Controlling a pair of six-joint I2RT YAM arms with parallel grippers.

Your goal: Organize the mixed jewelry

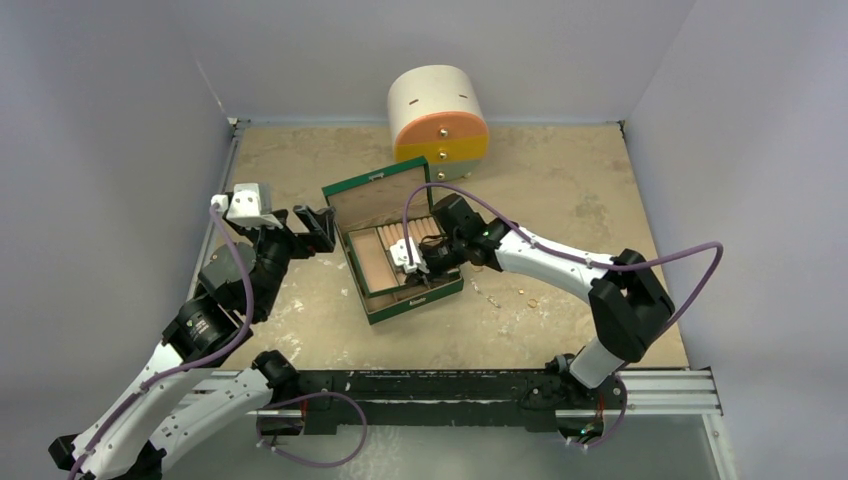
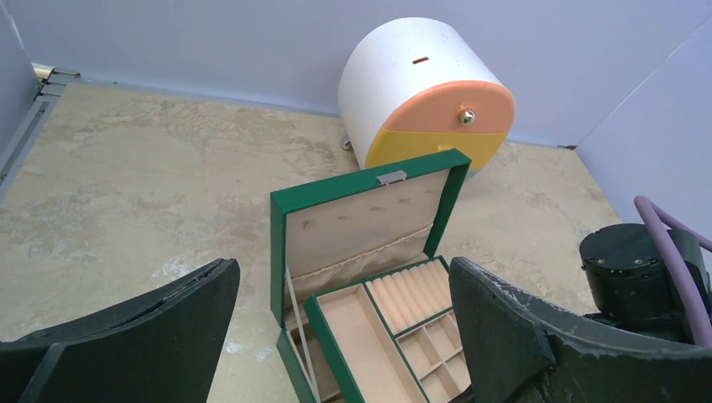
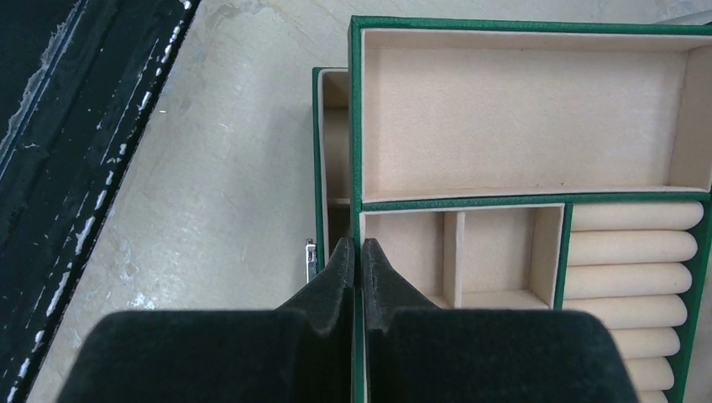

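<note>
right gripper is pinched shut on the green rim of the divided tray; lifted crooked, it could jam in the green box. left gripper gapes empty. gold rings lie loose on the table, easily scattered by that arm.

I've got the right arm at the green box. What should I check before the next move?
1. Lid open: ok.
2. Right fingers shut on the tray wall: ok, it looks pinched.
3. Left fingers open, holding nothing: ok.
4. Tray compartments in view free of pieces: ok.
5. Jewelry sorted: not ok, pieces lie on the table beside the box.
6. Lower level under the tray: cannot tell, mostly hidden.
</note>
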